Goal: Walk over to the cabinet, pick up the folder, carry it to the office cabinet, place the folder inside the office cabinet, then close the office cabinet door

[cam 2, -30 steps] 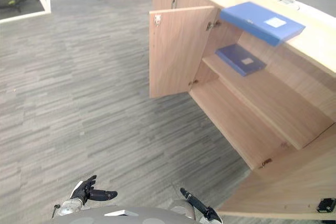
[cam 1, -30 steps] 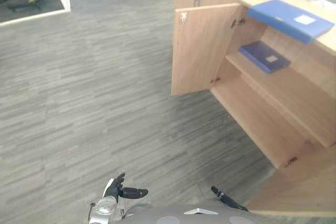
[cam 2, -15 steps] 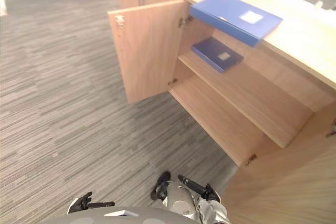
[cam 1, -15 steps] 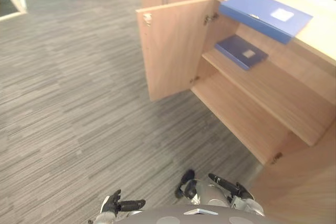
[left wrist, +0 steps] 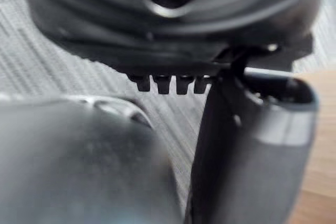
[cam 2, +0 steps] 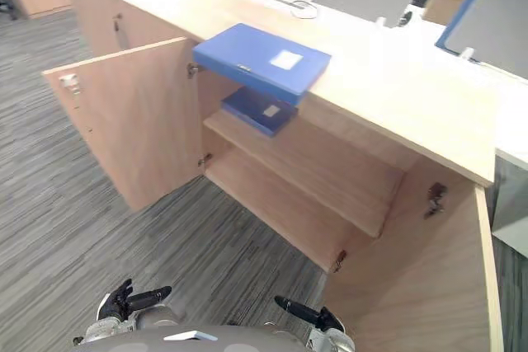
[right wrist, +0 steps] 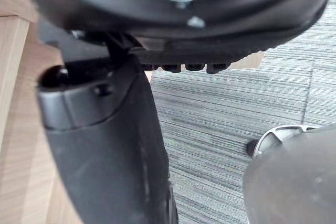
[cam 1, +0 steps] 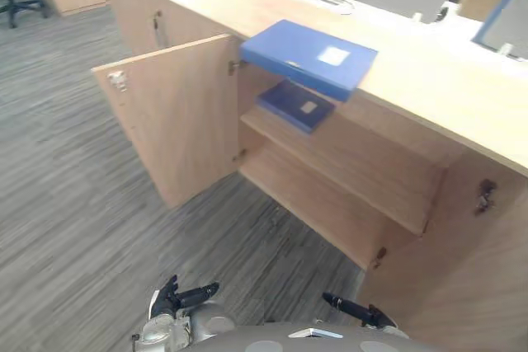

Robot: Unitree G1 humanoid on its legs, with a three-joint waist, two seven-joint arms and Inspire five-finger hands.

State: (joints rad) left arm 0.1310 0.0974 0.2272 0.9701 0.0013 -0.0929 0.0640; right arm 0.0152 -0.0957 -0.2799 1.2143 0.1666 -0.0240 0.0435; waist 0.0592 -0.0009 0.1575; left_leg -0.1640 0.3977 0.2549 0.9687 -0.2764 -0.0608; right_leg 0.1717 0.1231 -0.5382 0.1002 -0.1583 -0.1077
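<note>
Facing the open cabinet point(cam 1: 355, 177): folder point(cam 1: 309, 57) lies untouched on the worktop point(cam 1: 429, 80), its front edge overhanging. Left hand point(cam 1: 175, 301) and right hand point(cam 1: 356, 312) hang low, fingers loosely straight, empty. Risk: a clumsy reach could knock the overhanging folder off, and the door point(cam 1: 177, 113) could snag an arm.

Ahead of us the cabinet point(cam 1: 429, 92) stands with both doors open: the left door point(cam 1: 177, 113) swung out to our left, the right door point(cam 1: 466, 286) near us on the right. A folder point(cam 1: 309, 55) lies on top, overhanging the front edge. Just below it, a second folder point(cam 1: 297, 105) lies at the left end of the upper shelf point(cam 1: 363, 172).
</note>
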